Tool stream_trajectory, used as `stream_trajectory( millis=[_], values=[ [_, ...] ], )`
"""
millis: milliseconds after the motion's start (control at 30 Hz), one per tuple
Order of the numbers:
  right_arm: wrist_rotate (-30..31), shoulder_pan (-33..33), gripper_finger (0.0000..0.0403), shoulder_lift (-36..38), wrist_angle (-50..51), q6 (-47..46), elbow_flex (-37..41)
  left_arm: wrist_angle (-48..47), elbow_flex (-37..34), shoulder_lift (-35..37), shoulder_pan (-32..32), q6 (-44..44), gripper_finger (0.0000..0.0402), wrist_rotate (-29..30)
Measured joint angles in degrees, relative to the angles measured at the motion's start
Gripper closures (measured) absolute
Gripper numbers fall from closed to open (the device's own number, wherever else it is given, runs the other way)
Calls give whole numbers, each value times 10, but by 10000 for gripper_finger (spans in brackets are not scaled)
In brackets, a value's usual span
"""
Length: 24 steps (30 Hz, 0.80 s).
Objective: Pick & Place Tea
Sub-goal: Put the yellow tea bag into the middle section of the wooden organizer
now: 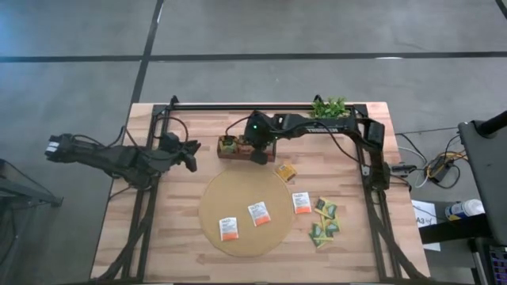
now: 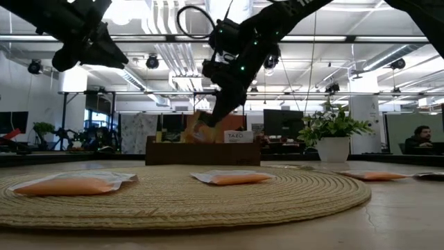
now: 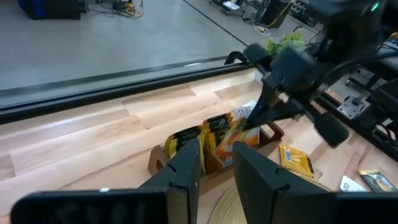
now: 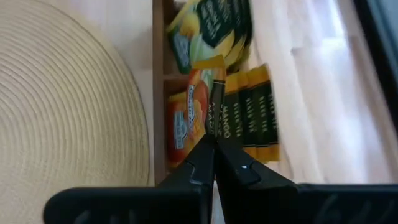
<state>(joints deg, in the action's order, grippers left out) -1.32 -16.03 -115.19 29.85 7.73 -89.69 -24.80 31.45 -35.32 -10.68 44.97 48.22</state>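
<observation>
- Right hand [image 1: 259, 156] is hanging over the dark brown wooden three-compartment tray [image 1: 238, 152] at the back of the table [image 1: 174, 237], fingers pinched tight together. In the right wrist view it looks like they're nipping the top edge of a dark-and-yellow tea sachet [image 4: 219, 112] standing in the tray, so I'd call it a grip on that one.
- Left hand [image 1: 190, 158] is off to the tray's left, raised above the table, fingers partway apart with nothing between them. Just waiting, I'd say.
- Where the tea is: three white-and-orange flat sachets [image 1: 259, 214] lie on or at the rim of the round tan woven mat [image 1: 214, 198], a yellow one [image 1: 285, 170] sits just beside the mat, a little heap of green and yellow ones [image 1: 324, 222] is right of it, and more stand packed in the tray.
- Handling guess: these are light, thin, floppy paper packets, probably a bit slick. Pinch an edge or corner, since flat ones give little to grab, and a loose pinch could let one slide out.
</observation>
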Motion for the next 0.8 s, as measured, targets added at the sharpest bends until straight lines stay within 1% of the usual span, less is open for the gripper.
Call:
stream_trajectory(
  millis=[133, 333, 800],
  values=[
    [11, 0, 394, 9, 8, 12, -5, 3, 0, 0, 5, -1, 314, -4],
    [14, 0, 394, -1, 74, 42, -27, 4, 0, -1, 18, -13, 314, -6],
    [13, 0, 394, -2, 72, 62, -28, 8, 0, -3, 28, -13, 314, -13]
  ],
)
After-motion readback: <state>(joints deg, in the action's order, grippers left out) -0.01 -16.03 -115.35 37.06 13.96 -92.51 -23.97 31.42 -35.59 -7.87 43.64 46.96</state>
